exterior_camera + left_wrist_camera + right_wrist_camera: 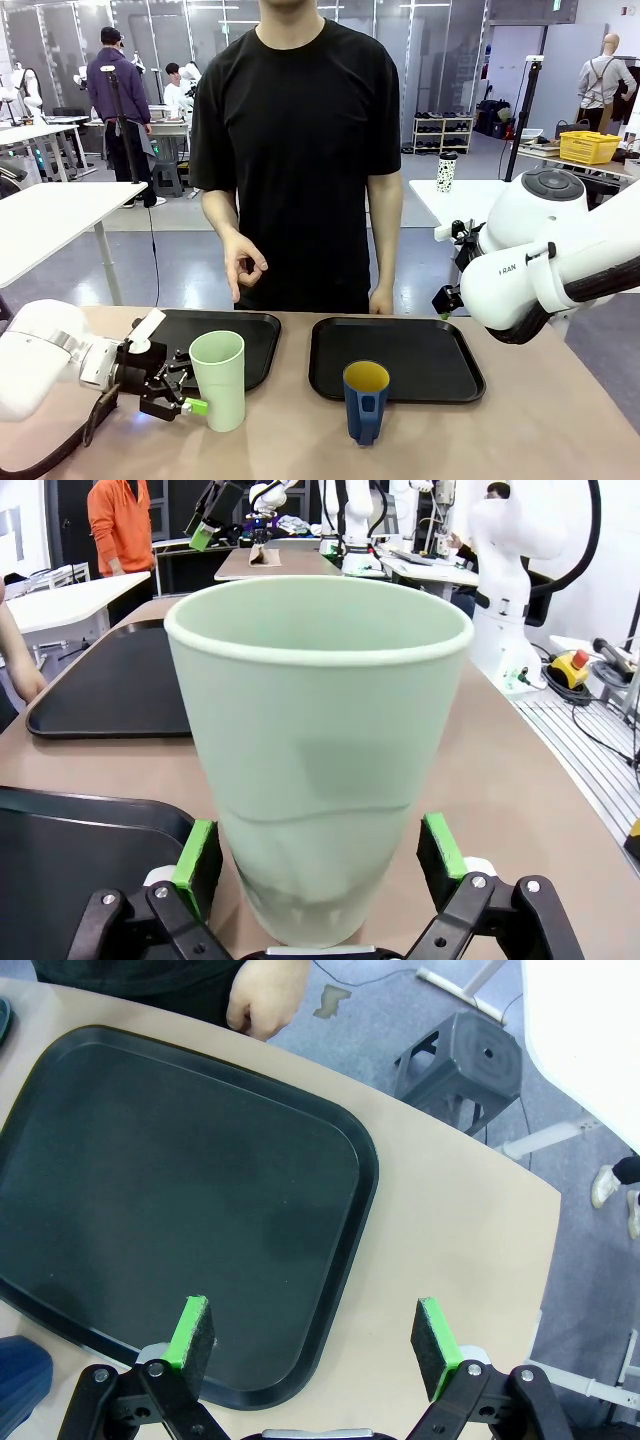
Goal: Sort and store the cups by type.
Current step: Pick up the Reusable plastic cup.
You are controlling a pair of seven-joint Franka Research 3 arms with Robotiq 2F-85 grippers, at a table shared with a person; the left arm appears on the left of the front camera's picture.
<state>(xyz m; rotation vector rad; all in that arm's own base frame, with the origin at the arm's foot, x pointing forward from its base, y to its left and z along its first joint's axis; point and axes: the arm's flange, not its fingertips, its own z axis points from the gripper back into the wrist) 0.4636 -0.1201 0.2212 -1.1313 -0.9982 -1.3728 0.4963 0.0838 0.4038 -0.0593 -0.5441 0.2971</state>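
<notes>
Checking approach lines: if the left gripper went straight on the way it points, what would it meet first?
The pale green tumbler: it stands between the left gripper's open jaws, so its lower wall likely comes first.

Both arms have glossy white, rounded shells. The left arm (40,365) trails a black cable (95,420). The right arm (545,265) bears dark lettering and a grey-capped joint. The left tool (320,845) and right tool (315,1330) are black linkages with silver screws and green pads (195,1328).

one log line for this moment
left claw: open around tumbler | right claw: open above right tray | mug: table, before right tray
</notes>
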